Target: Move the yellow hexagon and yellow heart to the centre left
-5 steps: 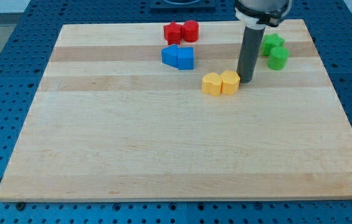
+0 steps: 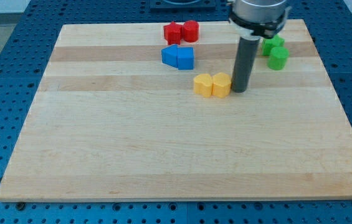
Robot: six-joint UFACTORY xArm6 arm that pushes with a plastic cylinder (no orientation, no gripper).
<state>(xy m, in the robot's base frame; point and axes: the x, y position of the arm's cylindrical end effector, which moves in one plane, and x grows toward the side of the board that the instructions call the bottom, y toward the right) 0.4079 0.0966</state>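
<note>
Two yellow blocks sit side by side just above the board's middle. The left one (image 2: 203, 84) looks like the heart and the right one (image 2: 222, 84) like the hexagon. They touch each other. My tip (image 2: 239, 91) is at the hexagon's right side, touching it. The dark rod rises from there to the arm at the view's top.
Two blue blocks (image 2: 178, 56) lie up and left of the yellow pair. Two red blocks (image 2: 181, 30) sit near the board's top edge. Two green blocks (image 2: 276, 51) sit at the upper right, just right of the rod. The wooden board (image 2: 163, 149) lies on a blue perforated table.
My tip has moved left and slightly down. The yellow pair has slid left by about a block's half width, still touching each other.
</note>
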